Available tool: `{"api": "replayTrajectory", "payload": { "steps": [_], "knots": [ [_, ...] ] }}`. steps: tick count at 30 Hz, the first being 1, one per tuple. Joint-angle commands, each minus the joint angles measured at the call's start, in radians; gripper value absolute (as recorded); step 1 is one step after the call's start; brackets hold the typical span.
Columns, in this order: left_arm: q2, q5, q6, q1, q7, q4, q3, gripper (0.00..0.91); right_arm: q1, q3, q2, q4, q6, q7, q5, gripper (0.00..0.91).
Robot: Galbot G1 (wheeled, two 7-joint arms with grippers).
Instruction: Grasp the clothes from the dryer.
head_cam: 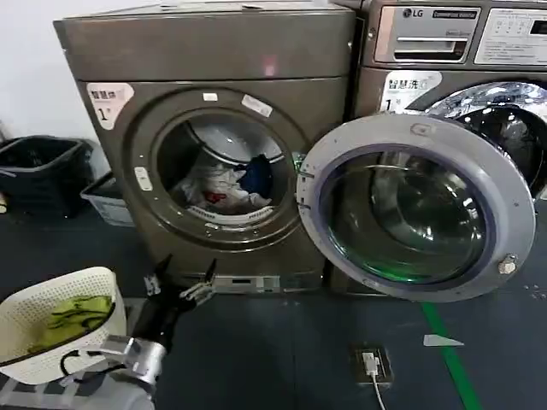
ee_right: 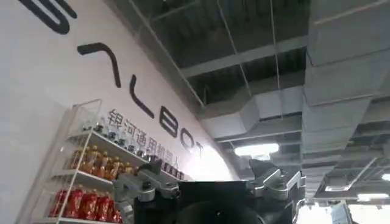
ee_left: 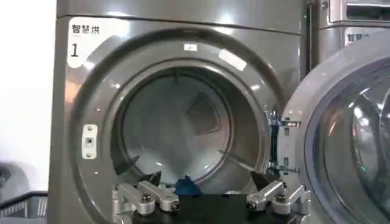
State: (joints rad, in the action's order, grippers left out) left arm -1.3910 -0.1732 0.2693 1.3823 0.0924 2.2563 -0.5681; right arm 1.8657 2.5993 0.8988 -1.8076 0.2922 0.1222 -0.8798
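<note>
1. Your left gripper point(head_cam: 181, 282) hangs low before the dryer point(head_cam: 214, 145), below its porthole, fingers spread apart and grasping nothing.
2. The clothes point(head_cam: 226, 184) lie inside the drum: white and pale pieces, one dark blue piece, a small red patch.
3. The silver-rimmed glass door point(head_cam: 416, 207) stands swung open at the dryer's right side, covering part of the LG machine point(head_cam: 461, 51).
4. A white basket point(head_cam: 60, 320) holding yellow-green cloth point(head_cam: 73, 316) sits beside your left arm.
5. Your right gripper point(ee_right: 210, 185) points up toward ceiling ducts, fingers parted and bare.
</note>
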Motion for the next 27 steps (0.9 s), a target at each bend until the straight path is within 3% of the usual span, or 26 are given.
{"api": "replayTrajectory", "payload": {
  "steps": [1,27],
  "knots": [
    [0.003,-0.001,-0.006,0.0,0.001,0.0,-0.003,0.907,-0.001,-0.007,-0.002,-0.012,-0.006,0.006,-0.011,0.907],
    [0.004,0.001,-0.018,-0.021,0.003,-0.019,0.003,0.907,-0.001,-0.004,0.016,-0.017,-0.031,0.026,-0.01,0.907]
  ]
}}
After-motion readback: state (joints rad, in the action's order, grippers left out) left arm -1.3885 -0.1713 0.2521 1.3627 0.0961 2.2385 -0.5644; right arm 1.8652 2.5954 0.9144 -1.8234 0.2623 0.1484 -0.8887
